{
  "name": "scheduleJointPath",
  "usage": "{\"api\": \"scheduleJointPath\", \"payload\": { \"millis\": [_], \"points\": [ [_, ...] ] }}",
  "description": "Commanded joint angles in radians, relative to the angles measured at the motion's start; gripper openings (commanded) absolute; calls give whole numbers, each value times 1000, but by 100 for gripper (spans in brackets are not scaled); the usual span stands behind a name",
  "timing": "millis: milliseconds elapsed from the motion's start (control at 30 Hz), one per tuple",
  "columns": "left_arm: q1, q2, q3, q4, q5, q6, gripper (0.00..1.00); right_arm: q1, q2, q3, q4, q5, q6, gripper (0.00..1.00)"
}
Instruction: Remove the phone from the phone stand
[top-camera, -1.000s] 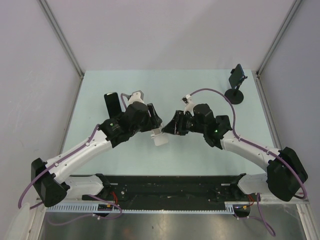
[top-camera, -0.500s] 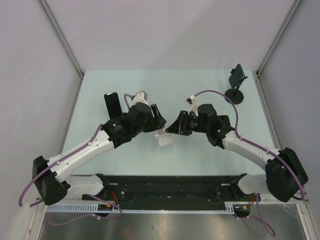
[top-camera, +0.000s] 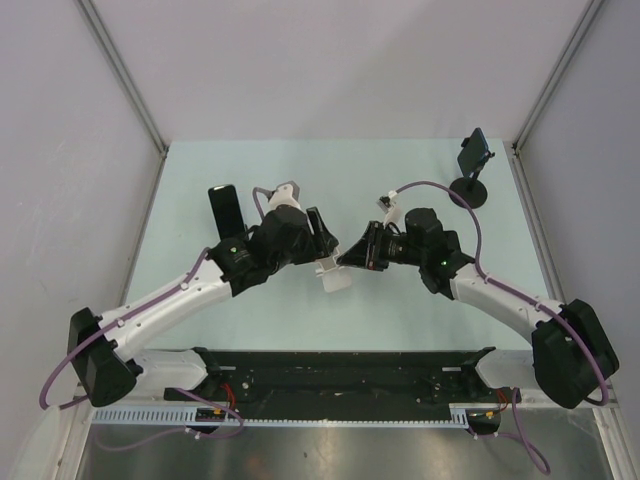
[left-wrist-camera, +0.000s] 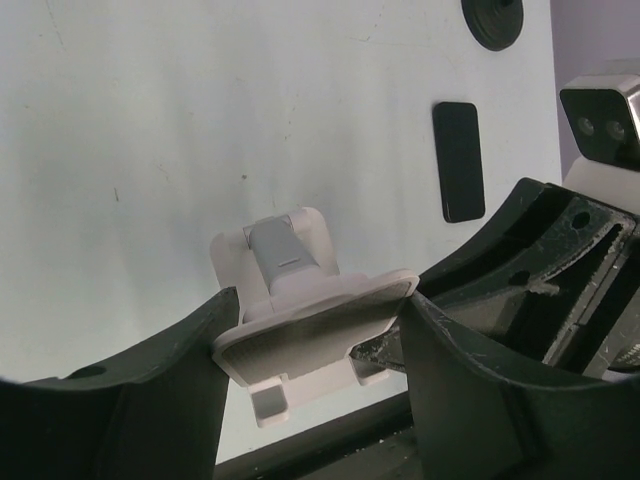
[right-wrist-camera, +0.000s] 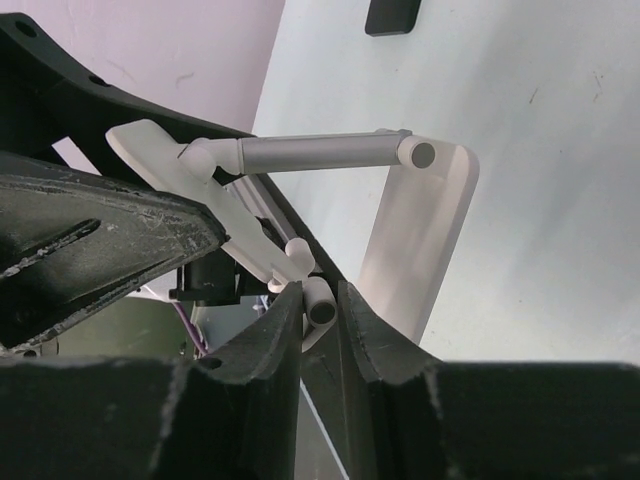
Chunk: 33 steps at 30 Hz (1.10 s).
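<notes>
A white phone stand (top-camera: 335, 277) hangs between my two grippers at the table's middle, with no phone on it. My left gripper (top-camera: 322, 255) is shut on the stand's cradle plate (left-wrist-camera: 310, 325), one finger on each side edge. My right gripper (top-camera: 352, 258) is shut on a small white peg (right-wrist-camera: 322, 300) at the cradle's lower lip. The stand's grey arm (right-wrist-camera: 310, 152) and white base plate (right-wrist-camera: 420, 230) hang over the table. A black phone (top-camera: 224, 208) lies at the left and shows in the right wrist view (right-wrist-camera: 392, 15). In the left wrist view a black phone (left-wrist-camera: 458, 160) lies flat beyond the stand.
A black phone stand with a round base (top-camera: 470, 190) stands at the back right corner and holds a dark phone (top-camera: 474, 150). Its base shows in the left wrist view (left-wrist-camera: 493, 20). Grey walls enclose the green table (top-camera: 330, 170) on three sides.
Both grippers and the white stand have shifted a little to the right. The right wrist has drawn slightly away from the left gripper. The black phone at the left has not moved.
</notes>
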<state>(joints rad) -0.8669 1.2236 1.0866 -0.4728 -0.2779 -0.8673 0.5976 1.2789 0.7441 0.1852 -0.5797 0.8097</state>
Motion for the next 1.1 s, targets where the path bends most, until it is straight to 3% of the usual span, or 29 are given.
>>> {"api": "scheduleJointPath", "payload": {
  "millis": [0, 33, 100, 233, 267, 300, 333, 433, 533, 733, 1067],
  "points": [
    [-14, -1, 52, 91, -7, -33, 1, -25, -36, -17, 76, -46, 17, 18],
    [-14, -1, 52, 92, -10, -29, 3, -28, -39, -26, 82, -46, 16, 9],
    [-14, -1, 50, 99, -18, -1, 13, -45, -35, -32, 94, -57, 14, 0],
    [-11, -24, 39, 106, -56, 54, 39, -68, -12, -34, 147, -71, 32, 0],
    [-6, -33, 38, 109, -63, 85, 57, -71, -1, -34, 184, -72, 39, 0],
    [0, -38, 38, 115, -63, 105, 65, -76, 7, -34, 200, -69, 45, 0],
    [9, -39, 33, 131, -60, 128, 81, -81, 14, -34, 221, -65, 45, 0],
    [139, -55, 10, 166, 37, 177, 99, -100, 63, -3, 284, -46, 72, 0],
    [267, -93, -26, 204, 178, 212, 100, -117, 128, 34, 290, -25, 44, 0],
    [380, -272, -141, 230, 175, 376, 100, -134, 330, 168, 347, 14, 25, 0],
    [405, -603, -384, 212, 94, 505, 100, -188, 731, 501, 468, 41, 88, 0]
  ]
}}
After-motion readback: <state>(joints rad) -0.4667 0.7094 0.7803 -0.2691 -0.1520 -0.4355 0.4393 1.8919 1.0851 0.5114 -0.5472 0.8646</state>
